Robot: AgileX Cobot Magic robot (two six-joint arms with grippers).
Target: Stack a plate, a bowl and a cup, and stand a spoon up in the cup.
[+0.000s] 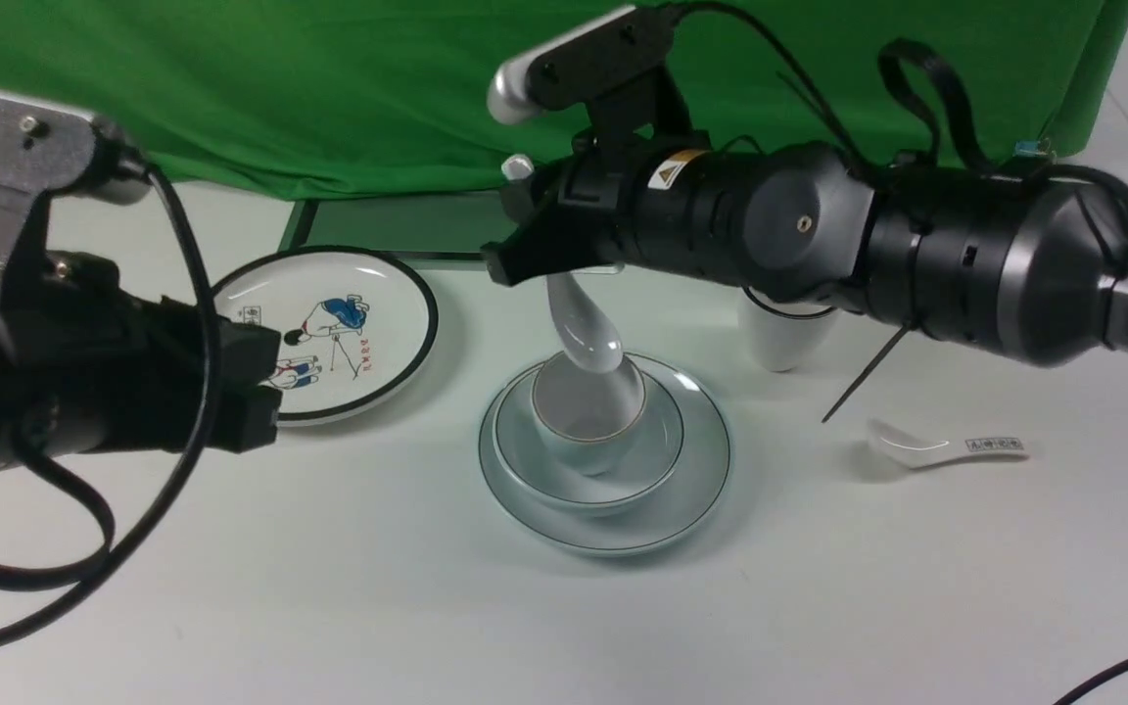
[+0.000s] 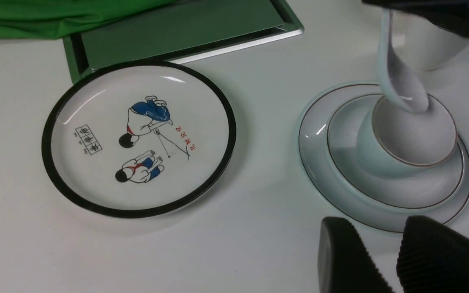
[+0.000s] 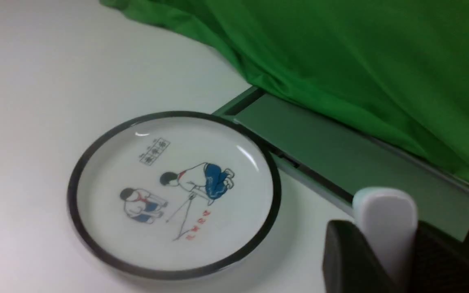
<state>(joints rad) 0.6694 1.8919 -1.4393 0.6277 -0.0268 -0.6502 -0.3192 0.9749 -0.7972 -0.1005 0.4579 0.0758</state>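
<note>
The plain plate (image 1: 613, 529) sits mid-table with the bowl (image 1: 564, 480) in it and the cup (image 1: 588, 416) in the bowl. My right gripper (image 1: 549, 240) is shut on the handle of the plain white spoon (image 1: 582, 338), which hangs scoop down over the cup's far rim. I cannot tell whether it touches. The right wrist view shows the handle (image 3: 385, 215) pinched between the fingers (image 3: 344, 256). My left gripper (image 1: 265, 387) is open and empty, left of the stack. In the left wrist view, it (image 2: 377, 228) is just short of the plate (image 2: 324, 162).
A black-rimmed cartoon plate (image 1: 329, 333) lies at the back left. A taller black-rimmed cup (image 1: 784, 338) stands behind my right arm. A printed spoon (image 1: 936, 448) lies at the right. A green board (image 1: 388, 225) and green cloth (image 1: 329, 88) are at the back.
</note>
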